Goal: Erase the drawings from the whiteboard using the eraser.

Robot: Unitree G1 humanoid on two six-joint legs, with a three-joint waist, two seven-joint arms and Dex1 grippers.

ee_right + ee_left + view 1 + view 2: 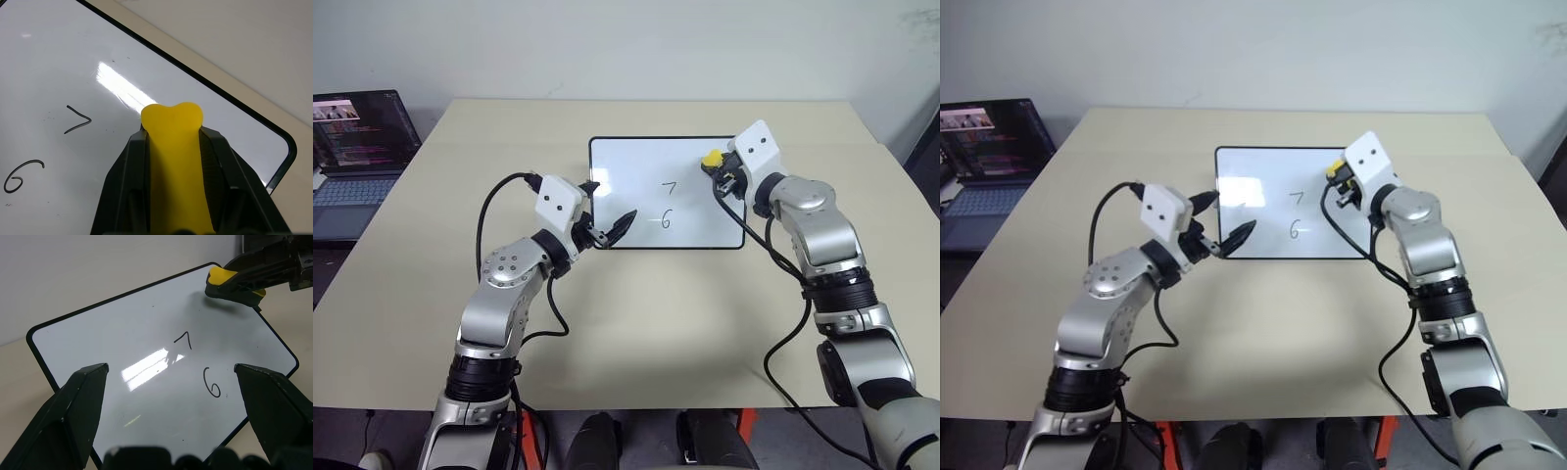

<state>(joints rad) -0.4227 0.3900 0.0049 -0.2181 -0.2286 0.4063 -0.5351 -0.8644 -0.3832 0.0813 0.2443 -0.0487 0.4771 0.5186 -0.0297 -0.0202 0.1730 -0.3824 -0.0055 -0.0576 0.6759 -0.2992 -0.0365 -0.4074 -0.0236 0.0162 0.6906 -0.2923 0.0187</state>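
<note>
With the eraser (173, 161) pinched in the right gripper (722, 174), flat pressure is best kept toward the 7 (669, 188) — left gripper (171, 396) gaping, board (617, 162) unheld.

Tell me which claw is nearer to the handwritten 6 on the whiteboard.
Left. The left claw sits open at the whiteboard's near corner, just beside the 6. The right claw, shut on the eraser, is farther off.

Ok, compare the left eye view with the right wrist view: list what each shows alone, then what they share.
Left eye view alone: the laptop at the table's left edge, and the left gripper, open at the whiteboard's near left corner.

Right wrist view alone: the eraser squeezed to a waist between the fingers.

Shared: the whiteboard, the 7 and 6, and the right gripper shut on the eraser.
</note>
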